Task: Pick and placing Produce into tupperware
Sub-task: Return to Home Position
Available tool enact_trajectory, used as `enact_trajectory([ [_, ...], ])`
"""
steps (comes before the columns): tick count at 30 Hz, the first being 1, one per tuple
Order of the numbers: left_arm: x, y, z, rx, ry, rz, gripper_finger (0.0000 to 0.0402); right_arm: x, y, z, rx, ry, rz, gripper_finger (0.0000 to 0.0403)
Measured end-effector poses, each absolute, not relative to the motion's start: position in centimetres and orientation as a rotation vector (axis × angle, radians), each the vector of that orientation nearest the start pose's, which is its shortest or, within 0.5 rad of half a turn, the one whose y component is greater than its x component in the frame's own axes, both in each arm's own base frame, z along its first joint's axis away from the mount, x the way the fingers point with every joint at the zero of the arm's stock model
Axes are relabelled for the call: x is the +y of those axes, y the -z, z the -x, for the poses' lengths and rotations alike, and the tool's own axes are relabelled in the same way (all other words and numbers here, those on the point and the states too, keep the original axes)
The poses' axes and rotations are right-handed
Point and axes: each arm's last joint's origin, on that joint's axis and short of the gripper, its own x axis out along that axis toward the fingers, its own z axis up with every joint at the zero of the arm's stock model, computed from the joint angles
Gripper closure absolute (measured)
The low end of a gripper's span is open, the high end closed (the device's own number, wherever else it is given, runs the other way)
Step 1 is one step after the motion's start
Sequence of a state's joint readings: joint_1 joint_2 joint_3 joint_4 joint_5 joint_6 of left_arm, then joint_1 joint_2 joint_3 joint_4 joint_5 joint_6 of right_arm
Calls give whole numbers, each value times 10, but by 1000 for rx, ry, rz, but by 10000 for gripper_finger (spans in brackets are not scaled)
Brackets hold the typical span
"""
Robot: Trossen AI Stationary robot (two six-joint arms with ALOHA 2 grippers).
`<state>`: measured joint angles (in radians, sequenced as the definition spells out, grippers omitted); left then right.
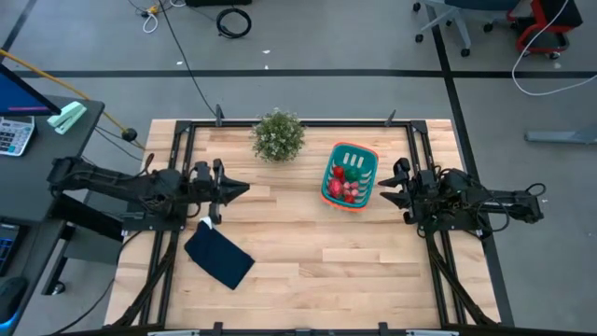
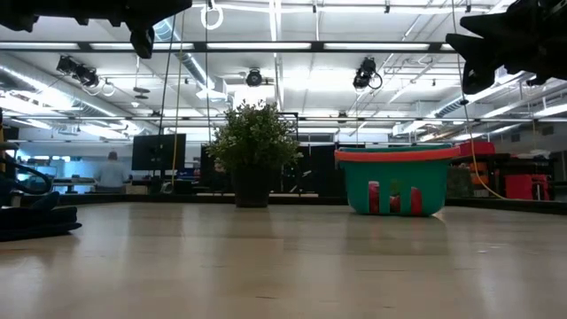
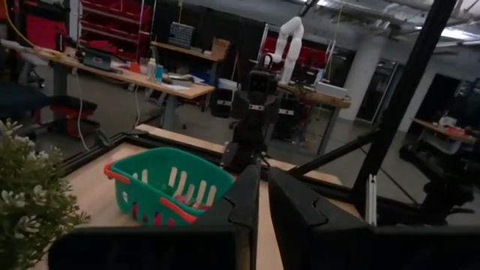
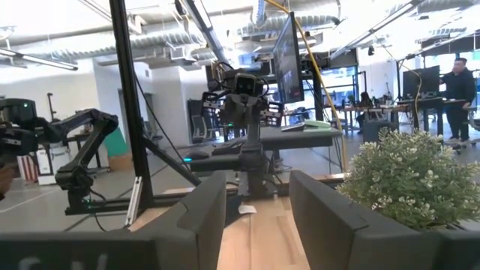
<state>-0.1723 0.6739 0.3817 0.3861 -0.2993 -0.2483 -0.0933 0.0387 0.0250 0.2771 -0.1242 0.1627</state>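
The teal basket with the orange-red rim [image 1: 360, 150] stands on the table's far right part, also seen in the low view [image 2: 399, 182] and the left wrist view [image 3: 169, 184]. Several small red and pink produce pieces and one green one [image 1: 347, 180] lie inside it. My left gripper [image 1: 244, 189] hovers shut over the table's left middle, pointing right toward the basket; its fingers nearly touch in its wrist view [image 3: 262, 180]. My right gripper [image 1: 381, 192] hangs open just right of the basket, pointing left [image 4: 257, 187]. Both hold nothing.
A bushy green potted plant [image 1: 278, 136] stands at the far edge, left of the basket [image 2: 252, 155]. A flat dark navy cloth [image 1: 219, 259] lies near the left front. Bare wood spreads across the middle and near side. Black frame rails [image 1: 177, 168] run along the table's sides.
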Motion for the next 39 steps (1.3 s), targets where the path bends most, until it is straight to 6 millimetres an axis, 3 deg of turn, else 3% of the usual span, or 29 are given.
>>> enact_trajectory([
  [12, -20, -262, -160, -91, -119, 293, 376, -5, -195, -95, -259, -52, -133, 247],
  [16, -17, -259, -159, -91, -204, 299, 374, -5, -195, -95, -259, -52, -133, 247],
  [22, -13, -225, -153, -58, -355, 378, 364, -5, -195, -95, -259, -52, -133, 247],
  [30, -18, -199, -132, -151, -17, 204, 370, -5, -196, -95, -260, -52, -133, 247],
  [34, -16, -184, -121, -159, -13, 213, 376, -5, -196, -95, -260, -52, -133, 247],
  [39, -16, -185, -116, -166, 25, 201, 373, -5, -196, -95, -260, -52, -133, 247],
])
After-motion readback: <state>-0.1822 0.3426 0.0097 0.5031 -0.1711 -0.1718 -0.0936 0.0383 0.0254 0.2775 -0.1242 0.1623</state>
